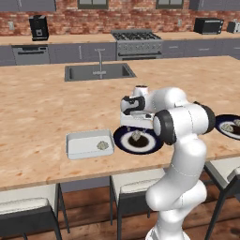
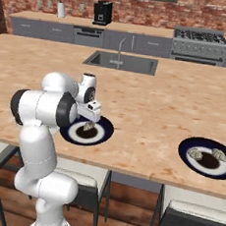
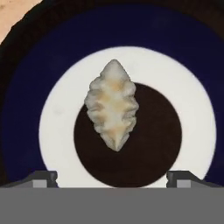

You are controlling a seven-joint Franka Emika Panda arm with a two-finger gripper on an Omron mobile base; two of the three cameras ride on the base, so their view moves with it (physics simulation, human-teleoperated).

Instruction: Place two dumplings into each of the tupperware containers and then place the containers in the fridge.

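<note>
the arm is bent low over the near edge of the wooden island counter [image 1: 42, 112], its hand pointed straight down at a dark blue plate [image 1: 123, 142] with a white ring and a dark centre. one dumpling [image 3: 112, 105] lies on that plate, lumpy and pale, partly on the white ring and partly on the dark middle. the gripper [image 3: 112, 178] hangs right above it with its two finger tips spread wide, one to each side of the dumpling and clear of it, so it holds nothing.

just to the left of the plate, as the robot faces, sits a whitish tupperware container [image 1: 77, 147] with one dumpling in container [image 1: 101, 145] already lying near its right end. further right along the counter is a second plate [image 2: 190, 148] carrying two more dumplings [image 2: 195, 154]. the sink [image 1: 99, 71] sits in the middle of the island, beyond all this.

to my eye the step in hand is picking up the second dumpling for the whitish container. the next move calls for a straight drop until the tips bracket the dumpling's narrow waist, then a gentle close, since it looks soft and small, then a lift and a short carry left over the container. the fridge work is still far off.
</note>
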